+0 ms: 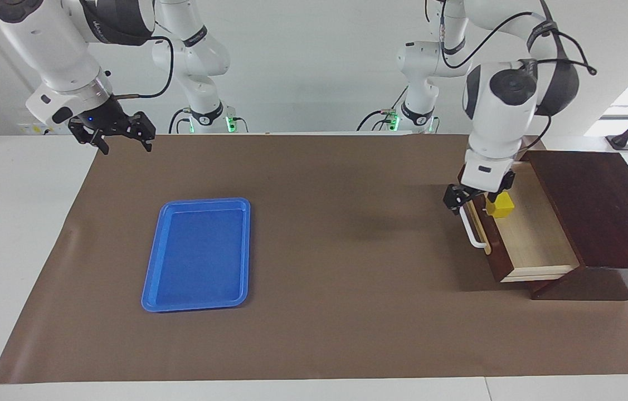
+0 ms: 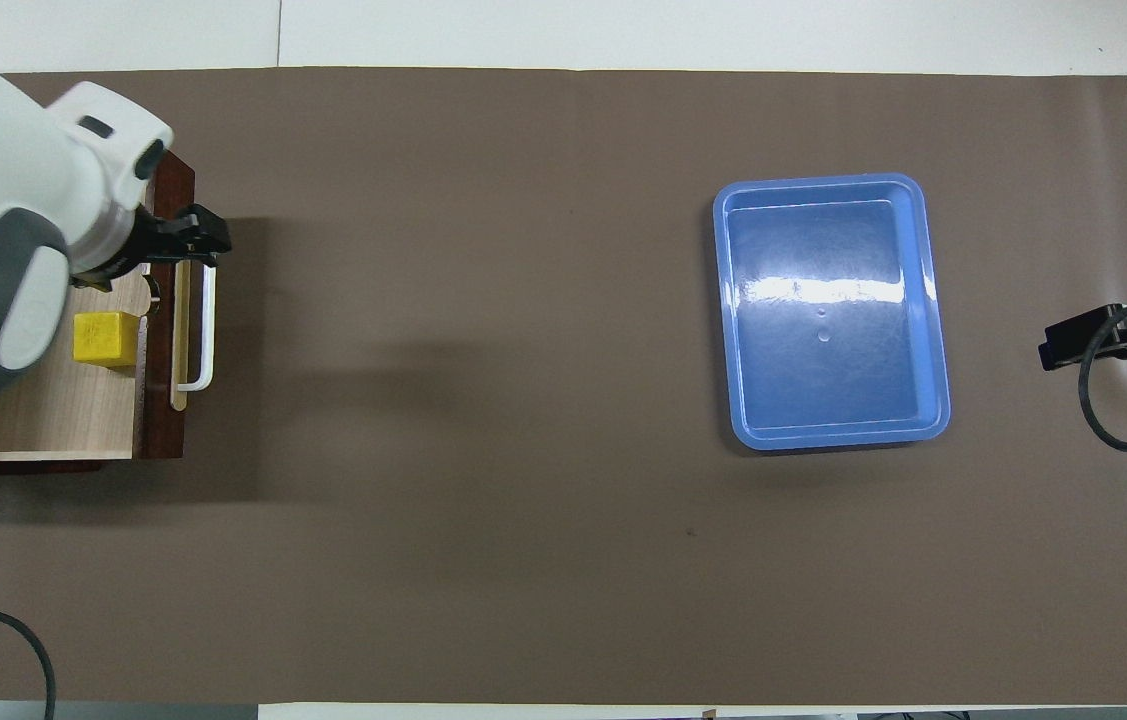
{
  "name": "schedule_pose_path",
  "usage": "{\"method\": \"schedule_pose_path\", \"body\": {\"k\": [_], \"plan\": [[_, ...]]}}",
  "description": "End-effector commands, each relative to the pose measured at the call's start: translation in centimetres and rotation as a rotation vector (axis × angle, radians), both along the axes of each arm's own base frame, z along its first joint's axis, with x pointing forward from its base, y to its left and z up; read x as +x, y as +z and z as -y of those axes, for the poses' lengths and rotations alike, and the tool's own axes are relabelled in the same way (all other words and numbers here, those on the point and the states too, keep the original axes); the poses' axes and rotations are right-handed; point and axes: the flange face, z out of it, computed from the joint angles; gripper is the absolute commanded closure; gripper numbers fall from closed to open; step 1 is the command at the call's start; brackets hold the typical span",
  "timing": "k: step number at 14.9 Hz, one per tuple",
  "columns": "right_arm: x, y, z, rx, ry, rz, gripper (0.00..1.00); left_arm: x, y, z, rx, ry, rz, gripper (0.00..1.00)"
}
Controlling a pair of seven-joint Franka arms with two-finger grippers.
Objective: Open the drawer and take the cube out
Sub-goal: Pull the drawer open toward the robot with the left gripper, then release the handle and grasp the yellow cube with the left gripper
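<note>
At frame right, left gripper (image 1: 478, 201) hangs over the open drawer (image 1: 534, 239), jaws apart, beside the yellow cube (image 1: 500, 206); right gripper (image 1: 118, 133) waits upper left, jaws apart.

Glossy blue plastic tray (image 1: 196, 255), dark polished wooden drawer (image 1: 536, 236) with pale matt interior, matt brown mat (image 1: 336, 234)

Drawer (image 1: 536, 239) pulled open, cube (image 1: 500, 206) inside, left claw (image 1: 478, 200) above

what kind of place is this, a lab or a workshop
Probably a robotics lab: two white robot arms stand at a table covered with a brown mat, with only a drawer, cube and blue tray laid out.
</note>
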Motion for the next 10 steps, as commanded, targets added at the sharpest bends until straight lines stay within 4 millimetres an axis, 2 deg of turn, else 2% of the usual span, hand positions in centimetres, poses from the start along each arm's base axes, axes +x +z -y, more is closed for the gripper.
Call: {"method": "schedule_pose_path", "body": {"k": [1,2,5,9,10], "plan": [[-0.4,-0.1,0.2,-0.004,-0.016,-0.006,0.0,-0.3,1.5,-8.3,-0.084,0.244,-0.016,0.0],[-0.5,0.0,0.2,-0.004,-0.016,-0.006,0.0,-0.6,1.4,-9.8,-0.087,0.373,-0.002,0.0],[-0.5,0.0,0.2,-0.003,-0.013,-0.01,0.0,-1.8,-1.1,-12.6,-0.099,0.783,0.074,0.0],[-0.6,0.0,0.2,-0.004,-0.016,-0.012,0.0,-4.3,-5.0,-12.5,-0.119,1.118,0.137,0.0],[-0.6,0.0,0.2,-0.004,-0.017,-0.012,0.0,-4.3,-5.8,-12.5,-0.128,1.197,0.154,0.0]]}}
